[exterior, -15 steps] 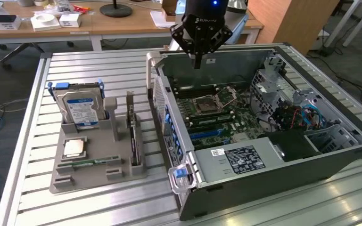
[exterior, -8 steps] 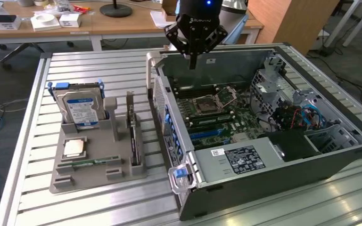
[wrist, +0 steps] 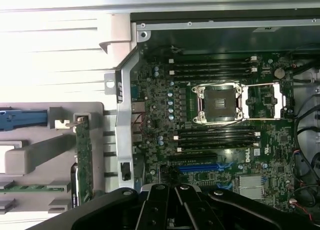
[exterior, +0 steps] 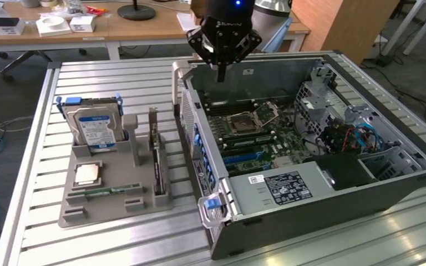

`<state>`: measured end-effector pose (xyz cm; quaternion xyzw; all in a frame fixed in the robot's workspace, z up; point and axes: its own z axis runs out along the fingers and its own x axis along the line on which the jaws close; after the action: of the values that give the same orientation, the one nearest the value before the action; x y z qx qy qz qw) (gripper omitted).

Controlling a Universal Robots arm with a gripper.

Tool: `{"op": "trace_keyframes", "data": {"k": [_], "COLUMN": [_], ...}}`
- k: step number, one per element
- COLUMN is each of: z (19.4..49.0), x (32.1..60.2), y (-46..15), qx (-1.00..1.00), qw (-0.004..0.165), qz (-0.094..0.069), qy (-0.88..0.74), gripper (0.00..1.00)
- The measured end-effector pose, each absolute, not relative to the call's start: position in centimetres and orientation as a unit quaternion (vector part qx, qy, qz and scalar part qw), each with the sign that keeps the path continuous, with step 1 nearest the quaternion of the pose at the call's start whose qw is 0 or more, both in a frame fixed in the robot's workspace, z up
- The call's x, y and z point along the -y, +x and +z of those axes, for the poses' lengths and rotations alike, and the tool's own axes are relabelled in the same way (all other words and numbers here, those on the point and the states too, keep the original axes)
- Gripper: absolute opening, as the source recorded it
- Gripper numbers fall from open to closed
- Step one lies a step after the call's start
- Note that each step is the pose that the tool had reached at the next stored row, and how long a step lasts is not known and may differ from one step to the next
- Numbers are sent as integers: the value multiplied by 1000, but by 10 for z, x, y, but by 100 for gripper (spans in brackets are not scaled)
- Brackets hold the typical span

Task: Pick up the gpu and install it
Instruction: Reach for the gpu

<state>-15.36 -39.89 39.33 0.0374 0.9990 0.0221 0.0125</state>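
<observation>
One pincer, pressed together and empty, hangs over the open black metal computer case. The gpu, a thin green circuit card with black shroud, stands on edge in a grey plastic holder just beside the case. I'd spread the jaws first, take its top edge squarely, lift straight. Wrist view gives me the case's blue slot close; exterior view, the whole holder.

Black angular pincer, white lettering, small blue light
</observation>
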Motion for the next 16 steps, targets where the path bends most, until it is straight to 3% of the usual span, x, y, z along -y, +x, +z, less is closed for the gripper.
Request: {"op": "trace_keyframes", "data": {"k": [16], "z": [393], "x": [399], "y": [-176], "qx": [-999], "qw": [12], "qz": [22], "qy": [37], "gripper": [10]}}
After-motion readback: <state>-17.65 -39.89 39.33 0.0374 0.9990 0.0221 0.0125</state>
